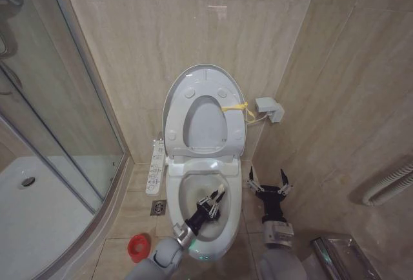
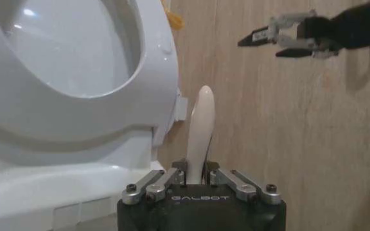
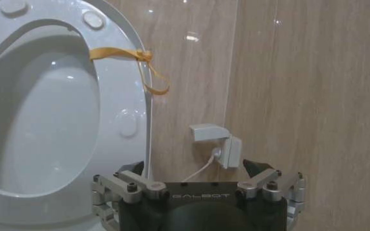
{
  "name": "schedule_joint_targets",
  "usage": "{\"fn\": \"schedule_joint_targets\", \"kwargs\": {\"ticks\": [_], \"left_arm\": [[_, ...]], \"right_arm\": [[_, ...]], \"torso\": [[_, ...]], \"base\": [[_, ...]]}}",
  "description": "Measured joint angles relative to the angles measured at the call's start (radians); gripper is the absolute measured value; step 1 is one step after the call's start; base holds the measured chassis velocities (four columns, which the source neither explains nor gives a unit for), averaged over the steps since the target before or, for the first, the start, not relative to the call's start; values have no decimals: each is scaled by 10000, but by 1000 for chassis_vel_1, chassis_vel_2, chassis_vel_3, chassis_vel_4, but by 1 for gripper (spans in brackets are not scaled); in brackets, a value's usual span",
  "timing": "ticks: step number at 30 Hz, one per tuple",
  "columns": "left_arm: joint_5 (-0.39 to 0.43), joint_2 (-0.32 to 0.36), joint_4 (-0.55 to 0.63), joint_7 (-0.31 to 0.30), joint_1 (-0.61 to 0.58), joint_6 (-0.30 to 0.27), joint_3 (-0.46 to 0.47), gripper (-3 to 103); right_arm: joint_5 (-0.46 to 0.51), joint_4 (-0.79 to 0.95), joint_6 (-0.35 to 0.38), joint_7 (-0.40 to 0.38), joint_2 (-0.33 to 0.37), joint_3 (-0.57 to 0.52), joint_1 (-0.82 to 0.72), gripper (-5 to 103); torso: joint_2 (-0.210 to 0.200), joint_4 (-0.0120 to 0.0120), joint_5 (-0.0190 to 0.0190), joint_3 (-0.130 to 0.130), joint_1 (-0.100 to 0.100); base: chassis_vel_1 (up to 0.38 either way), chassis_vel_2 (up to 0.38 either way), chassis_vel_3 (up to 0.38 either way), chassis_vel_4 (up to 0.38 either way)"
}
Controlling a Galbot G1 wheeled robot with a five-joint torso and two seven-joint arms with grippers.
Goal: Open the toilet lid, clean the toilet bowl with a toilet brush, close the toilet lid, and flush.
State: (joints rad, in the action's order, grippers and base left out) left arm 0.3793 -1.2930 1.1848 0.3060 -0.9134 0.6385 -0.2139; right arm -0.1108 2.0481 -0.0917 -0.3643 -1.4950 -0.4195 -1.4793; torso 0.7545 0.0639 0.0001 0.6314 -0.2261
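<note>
Left gripper (image 1: 213, 204): above the toilet bowl (image 1: 232, 193), higher than its rim; fingers clamped on the toilet brush (image 1: 219, 193).
Toilet brush: slim white handle runs from between the left gripper's fingers up and away from the wrist; in the left wrist view the handle (image 2: 199, 130) stands straight out of the left gripper (image 2: 198, 177), its rounded end uppermost. Bristle head cannot be made out.
Right gripper (image 1: 268, 182): held beside the bowl on the robot's right, clear of the rim, fingers spread apart and holding nothing; seen farther off in the left wrist view (image 2: 269, 44).
Toilet lid (image 1: 179, 86): raised upright against the tiled wall, behind the bowl; glossy white, small round bumpers on its inner face.
Seat ring (image 1: 205, 93): raised with the lid, oval hole facing forward.
Yellow tie (image 1: 235, 108): knotted at the lid's right edge; also plain in the right wrist view (image 3: 130, 60).
Toilet bowl: white, brownish staining inside; button panel (image 1: 155, 166) along its left side.
Red cup (image 1: 137, 247): on the floor, left of the bowl.
</note>
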Motion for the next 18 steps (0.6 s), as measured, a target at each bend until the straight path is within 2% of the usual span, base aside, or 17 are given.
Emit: {"fn": "schedule_joint_targets", "kwargs": {"ticks": [8,18], "left_arm": [[-173,-134,-354,-23,272,81,172,16],[0,-823,-625,-25,1278,-109,-560,16]], "right_arm": [[0,1,0,0,0,0,-1,100],[0,1,0,0,0,0,0,100]], "torso": [[0,0,0,1,0],[-1,3,1,3,-1]], "base": [[0,0,0,0],[0,0,0,0]]}}
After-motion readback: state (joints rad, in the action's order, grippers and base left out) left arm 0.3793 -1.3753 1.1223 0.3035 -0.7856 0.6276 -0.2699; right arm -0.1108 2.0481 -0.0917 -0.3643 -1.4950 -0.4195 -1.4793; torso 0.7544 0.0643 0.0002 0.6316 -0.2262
